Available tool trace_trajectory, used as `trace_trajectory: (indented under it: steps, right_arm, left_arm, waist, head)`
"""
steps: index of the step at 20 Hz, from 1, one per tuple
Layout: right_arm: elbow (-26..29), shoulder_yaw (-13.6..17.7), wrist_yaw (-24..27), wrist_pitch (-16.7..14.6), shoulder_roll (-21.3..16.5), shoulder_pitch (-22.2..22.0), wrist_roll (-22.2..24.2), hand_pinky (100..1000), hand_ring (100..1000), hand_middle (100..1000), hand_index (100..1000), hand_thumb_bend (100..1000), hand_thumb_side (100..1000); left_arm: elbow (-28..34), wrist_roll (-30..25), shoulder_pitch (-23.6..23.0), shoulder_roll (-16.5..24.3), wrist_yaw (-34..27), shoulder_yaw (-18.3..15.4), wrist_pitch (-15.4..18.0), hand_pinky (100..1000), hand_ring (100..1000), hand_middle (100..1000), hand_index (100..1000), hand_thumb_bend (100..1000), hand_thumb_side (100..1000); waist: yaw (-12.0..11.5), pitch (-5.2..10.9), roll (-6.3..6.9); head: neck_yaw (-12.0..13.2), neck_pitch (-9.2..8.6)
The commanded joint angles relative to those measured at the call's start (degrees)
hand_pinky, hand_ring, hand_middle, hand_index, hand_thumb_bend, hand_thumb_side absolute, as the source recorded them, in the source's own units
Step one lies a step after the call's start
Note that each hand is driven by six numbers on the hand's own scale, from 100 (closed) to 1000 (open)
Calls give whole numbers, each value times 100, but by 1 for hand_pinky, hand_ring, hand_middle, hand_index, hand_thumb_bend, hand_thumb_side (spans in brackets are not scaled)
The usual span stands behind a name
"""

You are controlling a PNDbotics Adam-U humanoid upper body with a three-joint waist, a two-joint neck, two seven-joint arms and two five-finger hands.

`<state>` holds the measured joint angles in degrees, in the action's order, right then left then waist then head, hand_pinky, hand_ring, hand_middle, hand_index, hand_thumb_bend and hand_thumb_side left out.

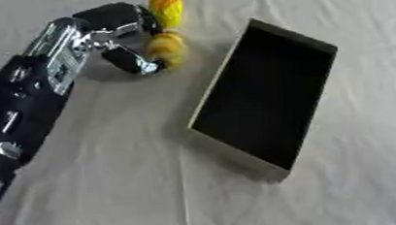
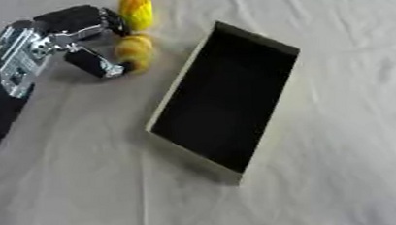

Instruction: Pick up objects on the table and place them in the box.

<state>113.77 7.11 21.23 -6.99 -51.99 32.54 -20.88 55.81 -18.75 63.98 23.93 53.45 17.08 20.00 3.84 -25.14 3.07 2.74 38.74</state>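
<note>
Table: a surface covered with a pale, wrinkled cloth.
Box: an oblong box with pale walls and a dark inside lies in the middle of the cloth, turned askew. Nothing can be seen inside it.
Yellow objects: two small rounded yellow objects at the far left, well apart from the box. The near yellow object has some orange marks; the far yellow object lies just behind it, close to the top edge. What they are exactly cannot be told.
Left arm: black with silver joints, it enters from the lower left and reaches up toward the yellow objects.
Left hand: the left hand is at the near yellow object, its fingers curled around the left side of it. One finger or the thumb touches the object low down, the others are above, between the two objects.
Right hand: it shows in neither view.
</note>
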Motion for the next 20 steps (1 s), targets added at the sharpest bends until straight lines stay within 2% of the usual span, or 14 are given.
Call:
trace_trajectory:
  steps: [1,5,6,11,20]
  right_arm:
    - [82,108,62,8,-79,1,-42,874,792,764,784,100,499]
    - [82,128,83,48,-76,-83,-67,874,791,763,783,100,504]
    - [82,135,83,57,-76,-98,-75,874,791,763,783,100,504]
    - [82,182,68,35,-132,-144,-120,873,790,762,783,100,493]
    - [82,234,17,-5,-227,-272,-201,872,791,762,785,100,480]
  left_arm:
    - [-106,257,13,41,239,-16,-26,710,655,570,676,258,233]
    - [-41,282,10,52,116,16,-28,714,653,569,677,100,129]
    - [33,242,13,67,35,34,-33,709,645,565,672,100,100]
    - [683,-38,25,222,-354,135,-202,705,642,568,672,100,100]
    - [2371,-1058,90,571,-1334,214,-663,714,656,590,694,100,102]
  waist:
    - [13,95,-39]
    - [-7,118,-38]
    - [-16,128,-38]
    - [-66,177,-39]
    - [-186,280,-40]
  head:
    - [22,-17]
    - [1,29]
    - [-12,45]
    - [-68,93]
    - [-198,154]
